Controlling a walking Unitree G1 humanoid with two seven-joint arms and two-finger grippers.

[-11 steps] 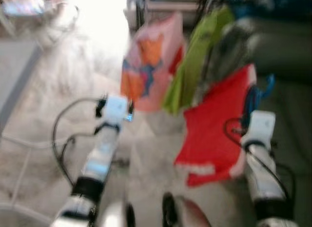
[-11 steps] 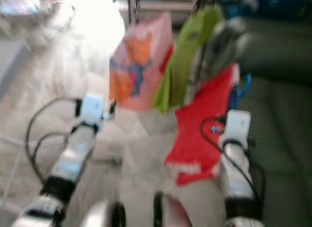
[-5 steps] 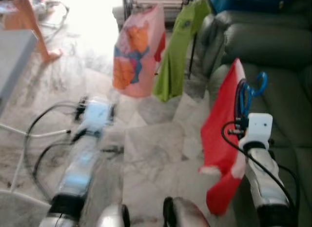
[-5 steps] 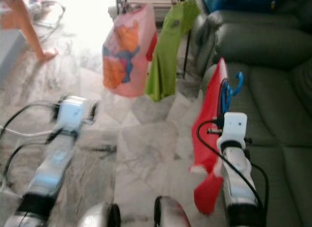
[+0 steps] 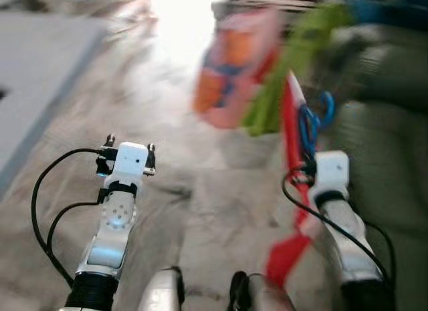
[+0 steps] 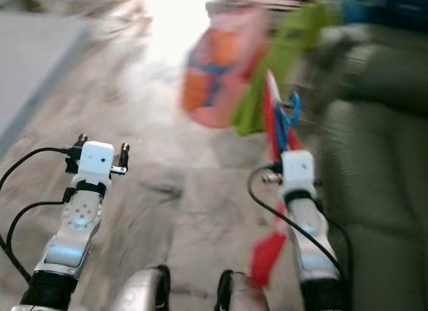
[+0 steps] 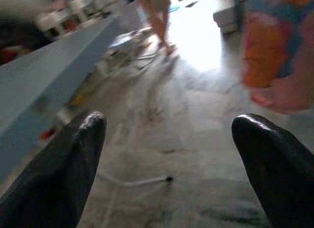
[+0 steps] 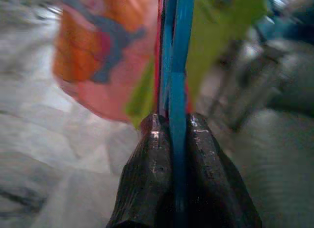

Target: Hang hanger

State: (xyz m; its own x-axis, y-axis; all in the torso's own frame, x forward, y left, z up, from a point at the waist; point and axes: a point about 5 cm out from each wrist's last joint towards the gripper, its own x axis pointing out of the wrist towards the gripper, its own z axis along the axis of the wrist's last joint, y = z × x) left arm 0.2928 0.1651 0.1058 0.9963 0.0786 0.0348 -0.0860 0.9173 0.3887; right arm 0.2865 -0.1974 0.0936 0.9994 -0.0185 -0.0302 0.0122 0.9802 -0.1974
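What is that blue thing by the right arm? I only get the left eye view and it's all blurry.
Observer: It's a blue hanger. The right wrist view shows the right gripper shut on it, one black finger pressed to each side.
Operator: Is anything hanging on it?
Observer: Yes, a red garment droops down beside the right arm.
Operator: What's the left gripper doing?
Observer: The left gripper is open, with nothing between its fingers, just grey marbled floor beyond them.
Operator: Is somebody else in the room?
Observer: The left wrist view shows a person's bare legs far off, near the bright light.
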